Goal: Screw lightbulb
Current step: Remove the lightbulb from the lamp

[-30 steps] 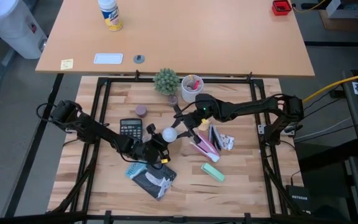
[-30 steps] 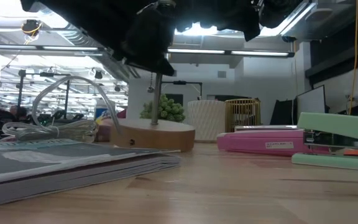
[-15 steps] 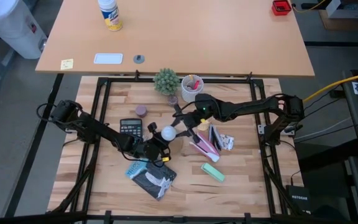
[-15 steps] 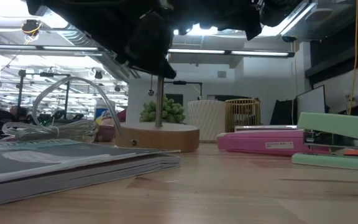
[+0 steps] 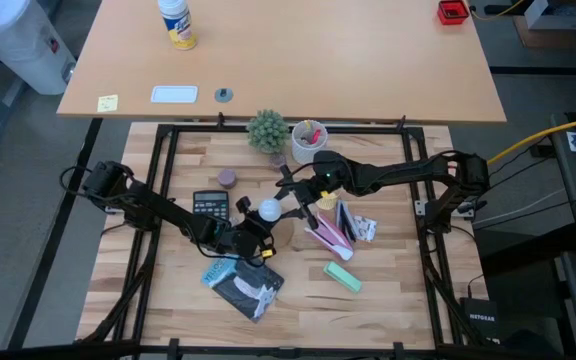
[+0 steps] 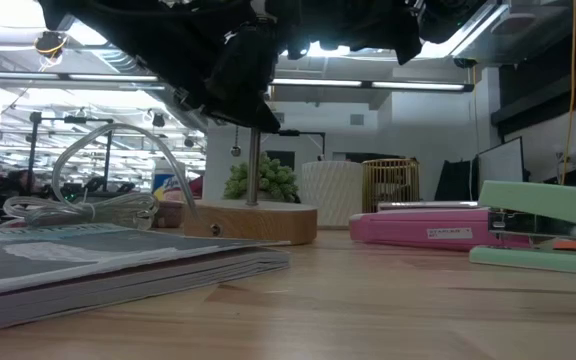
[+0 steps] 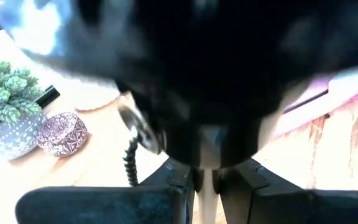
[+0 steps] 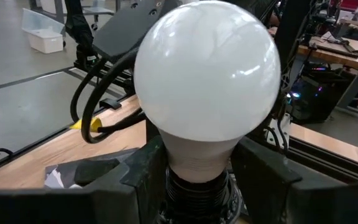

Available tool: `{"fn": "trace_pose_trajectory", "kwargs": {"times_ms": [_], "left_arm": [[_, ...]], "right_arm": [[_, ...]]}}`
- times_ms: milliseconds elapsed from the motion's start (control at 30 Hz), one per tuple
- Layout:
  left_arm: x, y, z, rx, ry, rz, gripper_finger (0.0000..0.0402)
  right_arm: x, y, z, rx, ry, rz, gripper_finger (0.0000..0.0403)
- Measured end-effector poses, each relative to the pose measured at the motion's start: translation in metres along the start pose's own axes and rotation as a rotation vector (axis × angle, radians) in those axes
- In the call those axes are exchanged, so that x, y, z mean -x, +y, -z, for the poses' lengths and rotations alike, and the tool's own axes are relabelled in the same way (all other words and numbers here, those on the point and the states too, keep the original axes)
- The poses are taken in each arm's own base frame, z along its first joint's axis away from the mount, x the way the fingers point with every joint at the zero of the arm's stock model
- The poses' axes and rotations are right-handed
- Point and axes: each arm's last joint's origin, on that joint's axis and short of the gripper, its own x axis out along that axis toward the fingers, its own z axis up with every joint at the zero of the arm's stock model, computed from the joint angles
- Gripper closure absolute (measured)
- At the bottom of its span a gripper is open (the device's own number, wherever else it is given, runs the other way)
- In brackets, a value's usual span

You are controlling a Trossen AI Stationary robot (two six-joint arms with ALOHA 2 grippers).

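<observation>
Gripping the bulb (image 8: 207,87), light, slick and fragile, wants its stiff neck, where the right fingers (image 8: 263,177) flank it, part-open.

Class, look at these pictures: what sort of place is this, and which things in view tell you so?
Probably a robotics lab or workshop: a framed wooden worktable with two robot arms, long ceiling strip lights over a large hall, and computer equipment on benches behind.

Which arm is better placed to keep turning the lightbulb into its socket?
The right. Its pincer straddles the lightbulb at the neck, just above the socket. The left pincer sits lower, around the lamp's thin post, so it seems placed to steady the lamp.
</observation>
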Motion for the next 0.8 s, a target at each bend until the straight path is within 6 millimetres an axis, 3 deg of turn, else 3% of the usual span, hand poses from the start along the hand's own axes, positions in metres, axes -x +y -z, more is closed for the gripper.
{"fn": "trace_pose_trajectory", "kwargs": {"times_ms": [433, 800], "left_arm": [[-0.003, 0.003, 0.001, 0.087, 0.008, -0.011, 0.0357], [-0.003, 0.003, 0.001, 0.118, 0.004, -0.016, 0.0357]], "right_arm": [[0.000, -0.002, 0.001, -0.147, 0.022, 0.110, 0.0221], [-0.011, 0.012, -0.004, -0.190, 0.021, 0.202, 0.0221]]}}
